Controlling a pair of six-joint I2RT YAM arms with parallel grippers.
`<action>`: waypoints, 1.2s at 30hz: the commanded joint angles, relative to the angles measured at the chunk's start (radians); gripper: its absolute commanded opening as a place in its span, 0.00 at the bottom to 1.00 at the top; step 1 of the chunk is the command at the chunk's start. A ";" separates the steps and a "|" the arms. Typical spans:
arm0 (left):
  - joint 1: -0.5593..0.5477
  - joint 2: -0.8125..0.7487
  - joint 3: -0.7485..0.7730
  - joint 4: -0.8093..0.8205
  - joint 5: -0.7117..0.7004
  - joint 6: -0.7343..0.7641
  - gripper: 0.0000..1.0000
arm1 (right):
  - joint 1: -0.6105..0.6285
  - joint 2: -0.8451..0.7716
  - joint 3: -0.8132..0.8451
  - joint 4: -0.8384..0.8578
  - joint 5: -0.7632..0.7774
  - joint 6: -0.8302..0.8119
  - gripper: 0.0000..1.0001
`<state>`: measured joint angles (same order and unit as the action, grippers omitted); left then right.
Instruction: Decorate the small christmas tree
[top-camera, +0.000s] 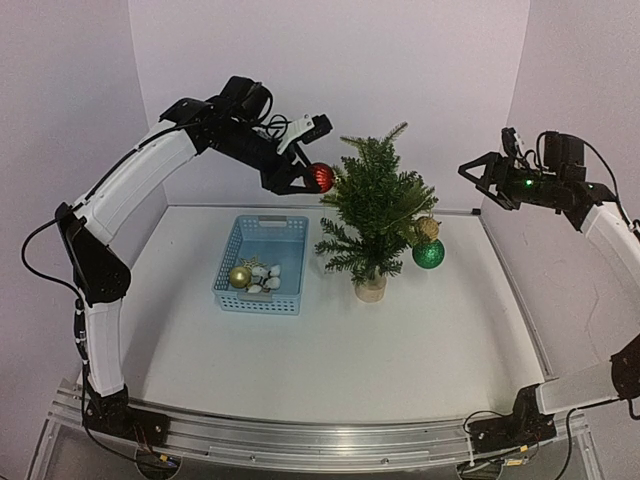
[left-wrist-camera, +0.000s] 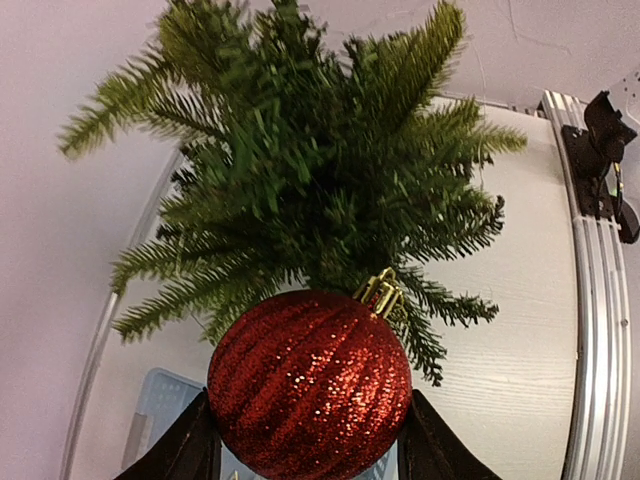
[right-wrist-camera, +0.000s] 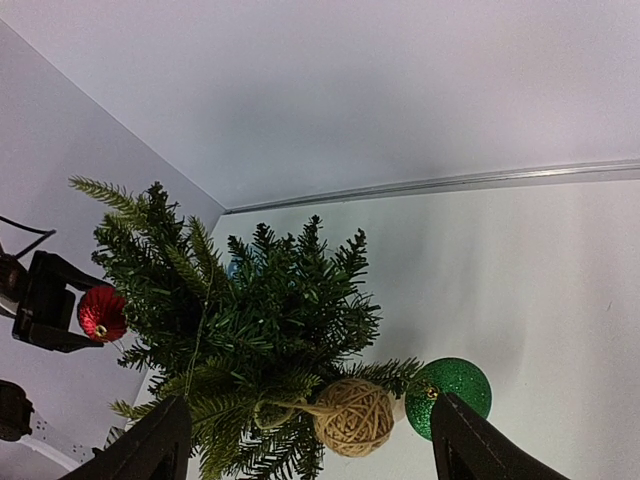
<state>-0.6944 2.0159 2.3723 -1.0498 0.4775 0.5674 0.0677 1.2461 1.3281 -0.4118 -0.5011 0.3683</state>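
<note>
Currently the small christmas tree (top-camera: 372, 205) stands upright near the middle of the table (top-camera: 420, 340), just right of a blue basket (top-camera: 270, 222), a green bauble (top-camera: 429, 254) and a twine ball (top-camera: 427, 228) hanging on its right side. The left gripper (top-camera: 312, 178) is clamped on a red glitter bauble (top-camera: 322, 177) at the upper left branches; the right gripper (top-camera: 474, 183) hangs off to the tree's right, jaws wide and empty.

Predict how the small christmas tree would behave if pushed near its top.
The small christmas tree probably tips easily: it stands tall over a narrow wooden base. Its thin needle branches would likely flex rather than resist. The green bauble and twine ball hanging on one side may bias it that way.
</note>
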 joint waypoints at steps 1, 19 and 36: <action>0.021 -0.002 0.086 0.101 -0.028 -0.058 0.47 | -0.003 -0.015 0.005 0.025 -0.008 0.004 0.82; 0.101 0.022 0.066 0.240 -0.135 -0.038 0.47 | -0.003 -0.013 -0.010 0.026 -0.008 0.009 0.82; 0.109 0.066 0.029 0.288 -0.067 -0.071 0.47 | -0.002 -0.027 -0.020 0.026 -0.002 0.010 0.82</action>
<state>-0.5869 2.0956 2.4174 -0.8011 0.3754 0.5204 0.0677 1.2442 1.3102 -0.4120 -0.5007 0.3717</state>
